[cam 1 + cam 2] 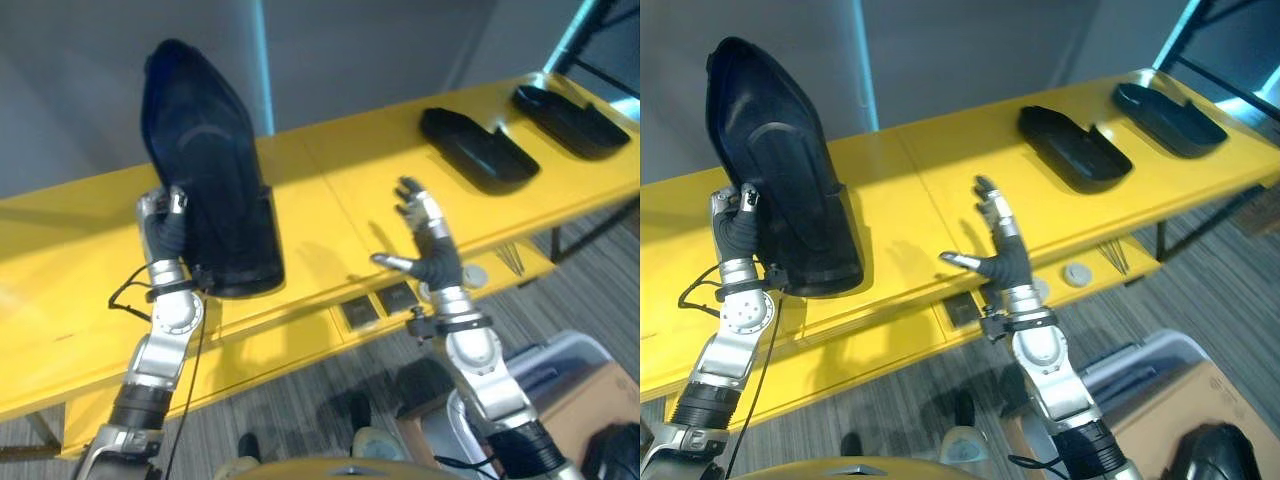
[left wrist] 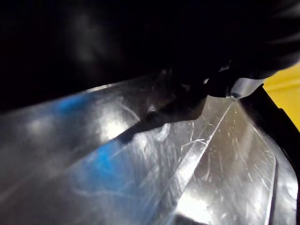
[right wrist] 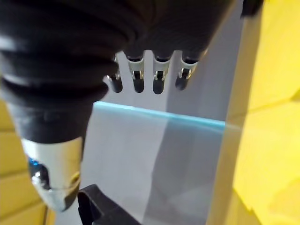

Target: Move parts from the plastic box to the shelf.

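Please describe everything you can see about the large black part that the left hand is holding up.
The large black part is a long, glossy shell that looks like moulded plastic, rounded at its top and wider at its base. It stands nearly upright, its base held above the yellow shelf. The left hand grips its edge from the side. The left wrist view shows a shiny, scratched surface with raised ridges.

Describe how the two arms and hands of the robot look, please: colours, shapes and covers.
Both arms are silver-grey metal with rounded joint housings and black segments near the elbows. The left hand and the right hand have slim silver fingers with dark tips and a separate thumb. A dark ribbed cover wraps the base of each thumb, with a black band below it.
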Available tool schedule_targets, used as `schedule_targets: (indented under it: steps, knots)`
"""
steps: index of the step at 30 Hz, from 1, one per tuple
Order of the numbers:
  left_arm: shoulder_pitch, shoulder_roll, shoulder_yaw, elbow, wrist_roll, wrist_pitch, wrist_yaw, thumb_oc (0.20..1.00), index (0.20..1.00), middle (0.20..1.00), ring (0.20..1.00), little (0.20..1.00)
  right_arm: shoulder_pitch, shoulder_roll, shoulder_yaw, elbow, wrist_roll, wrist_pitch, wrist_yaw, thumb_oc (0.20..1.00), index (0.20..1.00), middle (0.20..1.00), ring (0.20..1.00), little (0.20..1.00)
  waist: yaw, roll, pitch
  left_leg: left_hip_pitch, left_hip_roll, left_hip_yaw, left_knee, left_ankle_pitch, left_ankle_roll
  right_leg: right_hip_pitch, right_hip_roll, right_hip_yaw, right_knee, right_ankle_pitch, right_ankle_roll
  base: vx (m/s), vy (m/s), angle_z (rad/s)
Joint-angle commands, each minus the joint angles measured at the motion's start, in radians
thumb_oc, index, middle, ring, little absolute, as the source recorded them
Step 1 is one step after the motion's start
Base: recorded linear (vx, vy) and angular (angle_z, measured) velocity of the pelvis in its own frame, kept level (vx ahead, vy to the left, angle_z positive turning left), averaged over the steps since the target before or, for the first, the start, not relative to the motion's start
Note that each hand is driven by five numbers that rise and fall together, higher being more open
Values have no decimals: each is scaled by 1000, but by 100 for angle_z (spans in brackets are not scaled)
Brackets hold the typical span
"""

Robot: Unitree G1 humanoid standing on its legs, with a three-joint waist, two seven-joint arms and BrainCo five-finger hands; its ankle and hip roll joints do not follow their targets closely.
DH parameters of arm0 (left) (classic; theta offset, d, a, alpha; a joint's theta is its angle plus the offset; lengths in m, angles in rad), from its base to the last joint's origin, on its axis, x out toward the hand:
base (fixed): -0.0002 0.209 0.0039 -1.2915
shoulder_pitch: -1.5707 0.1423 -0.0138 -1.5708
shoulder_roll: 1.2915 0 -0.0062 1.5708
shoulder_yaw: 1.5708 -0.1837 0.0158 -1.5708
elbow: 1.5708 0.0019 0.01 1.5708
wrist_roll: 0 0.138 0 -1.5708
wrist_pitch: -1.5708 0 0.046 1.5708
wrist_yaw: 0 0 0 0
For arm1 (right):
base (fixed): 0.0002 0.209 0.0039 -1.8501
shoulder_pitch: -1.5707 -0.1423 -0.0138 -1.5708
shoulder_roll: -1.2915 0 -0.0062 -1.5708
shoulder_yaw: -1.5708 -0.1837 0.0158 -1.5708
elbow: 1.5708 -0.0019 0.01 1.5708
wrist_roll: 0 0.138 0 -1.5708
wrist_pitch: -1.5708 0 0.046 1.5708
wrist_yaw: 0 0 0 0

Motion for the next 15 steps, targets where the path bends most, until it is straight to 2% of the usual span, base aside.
schedule_targets:
  steps: [1,8,15]
  knots:
    - [-73,59,44,11,18,-40,52,200,200,200,200,200,-95,4,-35,-23,22,-39,6,1000,1000,1000,1000,1000,2,8,20,-5,34,20,-5,-64,21,101,19,0,7,-185,32,-23,17,5]
    - [-280,116,33,220,-49,1,139,200,200,200,200,200,-90,-14,5,-21,58,-41,24,1000,1000,1000,1000,1000,-29,10,71,-93,35,22,-5,-32,13,3,26,11,7,-158,41,-67,4,-2]
    - [-406,136,-15,339,-127,3,142,200,200,200,200,200,-121,-19,50,-22,53,-45,24,1000,1000,1000,1000,1000,-46,14,109,-180,43,20,-5,-4,5,-79,33,17,3,-137,46,-42,-9,-2]
